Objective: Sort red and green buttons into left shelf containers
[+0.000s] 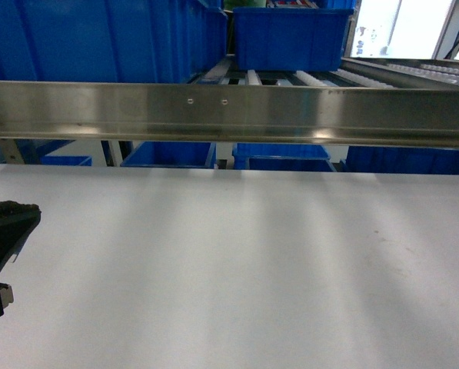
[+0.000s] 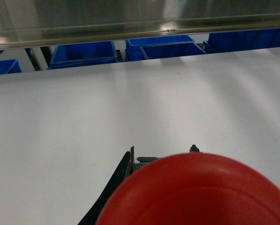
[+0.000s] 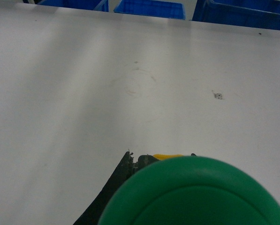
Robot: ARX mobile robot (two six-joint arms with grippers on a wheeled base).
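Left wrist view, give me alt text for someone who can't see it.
A wide red button cap fills the bottom of the frame, held at the left claw, above a bare white table. Beyond the table's far edge sit blue bins under a metal rail.

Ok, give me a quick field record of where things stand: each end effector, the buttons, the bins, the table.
left end effector: at left edge of head view, carrying the red button, cap fills its wrist view
right end effector: out of head view; green button held close under its wrist camera
jaws: hidden behind the caps
blue bins: on upper roller shelf and behind the table, below the rail
table: white, no loose buttons seen
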